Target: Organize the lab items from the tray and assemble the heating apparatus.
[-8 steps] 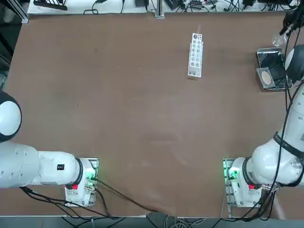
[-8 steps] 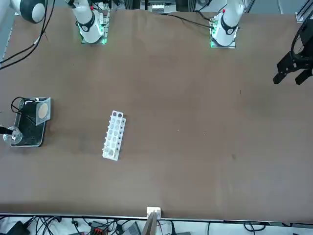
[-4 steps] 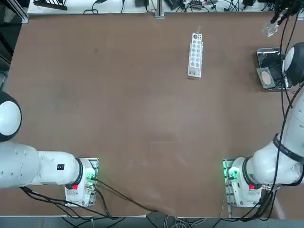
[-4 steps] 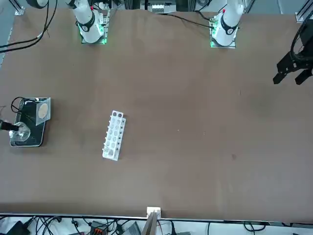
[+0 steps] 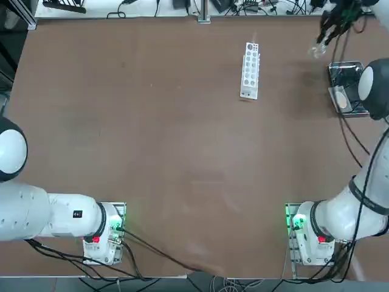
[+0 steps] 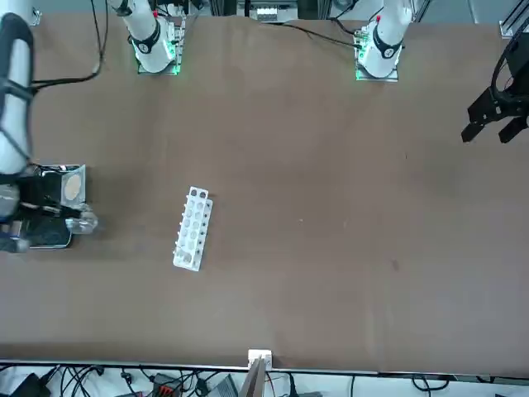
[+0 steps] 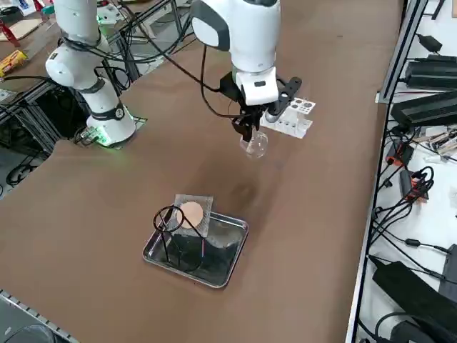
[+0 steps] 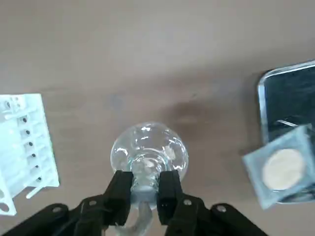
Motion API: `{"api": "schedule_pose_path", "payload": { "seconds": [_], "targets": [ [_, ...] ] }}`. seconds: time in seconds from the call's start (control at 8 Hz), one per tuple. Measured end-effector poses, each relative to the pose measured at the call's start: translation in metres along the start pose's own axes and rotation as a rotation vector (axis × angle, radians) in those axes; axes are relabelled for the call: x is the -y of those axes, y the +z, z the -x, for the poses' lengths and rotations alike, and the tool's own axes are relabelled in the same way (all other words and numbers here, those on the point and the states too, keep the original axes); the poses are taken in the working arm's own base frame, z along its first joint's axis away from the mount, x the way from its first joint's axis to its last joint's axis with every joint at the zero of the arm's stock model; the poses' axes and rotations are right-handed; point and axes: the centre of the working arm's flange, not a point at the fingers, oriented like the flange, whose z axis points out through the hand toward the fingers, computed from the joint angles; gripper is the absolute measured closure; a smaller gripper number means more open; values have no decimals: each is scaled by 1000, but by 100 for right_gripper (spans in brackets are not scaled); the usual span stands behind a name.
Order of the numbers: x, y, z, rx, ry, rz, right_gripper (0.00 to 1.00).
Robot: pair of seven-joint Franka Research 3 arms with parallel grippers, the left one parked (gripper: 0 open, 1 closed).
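Observation:
My right gripper [image 7: 251,133] hangs above the bare table between the tray and the white rack, shut on the neck of the small clear glass burner [image 7: 255,146]. In the wrist view both black fingers clamp that neck and the round burner [image 8: 149,151] bulges beyond my gripper [image 8: 144,183]. From overhead the burner [image 5: 316,50] is just left of the steel tray [image 5: 346,74]. The tray [image 7: 227,271] holds the black wire ring stand [image 7: 166,243], upright. The grey mesh [image 7: 191,213] with its pale round centre leans over the tray's rim.
A long white rack [image 5: 250,70] with round holes lies on the table left of my gripper, also seen as the rack [image 8: 22,142] in the wrist view. Cables and black equipment lie past the table's far edge. The parked left arm stays at the near left.
My right gripper has carried the burner sideways from over the tray and leftward in the top view, towards the white rack. The tray, mesh and ring stand have not moved.

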Motion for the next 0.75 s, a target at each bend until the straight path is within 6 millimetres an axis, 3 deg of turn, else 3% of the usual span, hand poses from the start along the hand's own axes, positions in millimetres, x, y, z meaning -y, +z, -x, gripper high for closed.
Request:
{"api": "schedule_pose_path", "payload": {
  "seconds": [0.25,0.62,0.75],
  "targets": [
    [29,52,30,15,0,3,70],
    [30,118,61,-13,1,29,70],
    [25,132,68,-15,8,37,70]
  ]
}}
